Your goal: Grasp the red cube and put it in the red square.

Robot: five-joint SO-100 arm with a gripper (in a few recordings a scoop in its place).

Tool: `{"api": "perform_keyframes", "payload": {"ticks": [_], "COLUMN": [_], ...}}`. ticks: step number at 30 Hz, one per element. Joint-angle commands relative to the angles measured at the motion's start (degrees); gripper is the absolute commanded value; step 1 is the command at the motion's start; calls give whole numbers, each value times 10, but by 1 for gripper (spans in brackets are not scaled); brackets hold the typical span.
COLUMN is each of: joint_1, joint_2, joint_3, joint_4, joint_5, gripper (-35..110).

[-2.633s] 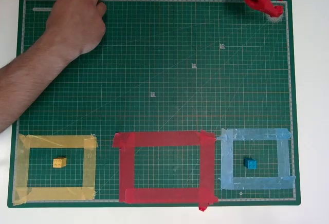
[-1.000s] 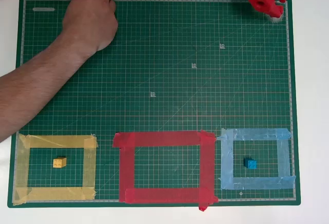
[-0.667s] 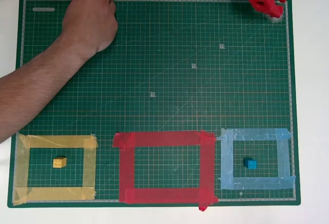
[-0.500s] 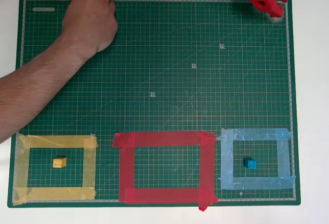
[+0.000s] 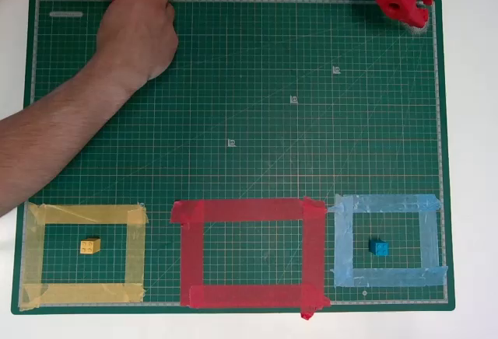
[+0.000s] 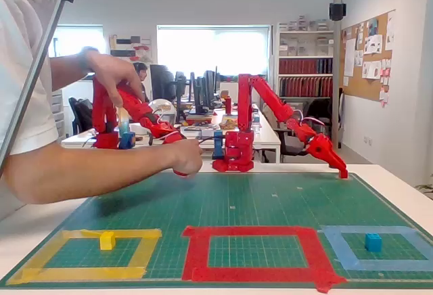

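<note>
Overhead, left to right: a person's hand (image 5: 136, 32) rests at the mat's (image 5: 233, 82) far-left corner, the red cube can't be made out anywhere, possibly hidden under the hand. Along the near edge: yellow cube (image 5: 89, 246) inside yellow tape frame (image 5: 136, 252), red square (image 5: 247, 210) with bare mat inside, blue cube (image 5: 378, 248) inside light-blue tape frame (image 5: 342, 247). Gripper (image 5: 416, 19) is at the far-right corner, tip down at the mat; can't tell whether its jaws are apart or together.

A person's forearm (image 5: 54, 137) and hand (image 5: 136, 32) lie across the far left of my green mat (image 5: 257, 121), blocking that side. My pincer (image 5: 412, 16) hangs at the far right corner. The mat's middle is open. Inside the red square (image 5: 249, 253) the mat is bare, flanked by the yellow cube (image 5: 89, 246) and blue cube (image 5: 379, 248).
</note>
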Motion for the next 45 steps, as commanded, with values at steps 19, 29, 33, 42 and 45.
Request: {"api": "perform_keyframes", "payload": {"ticks": [19, 29, 33, 42, 45], "joint_1": [-10, -13, -17, -13, -4], "joint_2": [-35, -8, 62, 238, 313], "joint_3": [-43, -39, -11, 128, 169], "joint_4": [-18, -18, -18, -15, -10], "joint_5": [1, 10, 42, 43, 41], "gripper": [13, -1, -1, -1, -1]}}
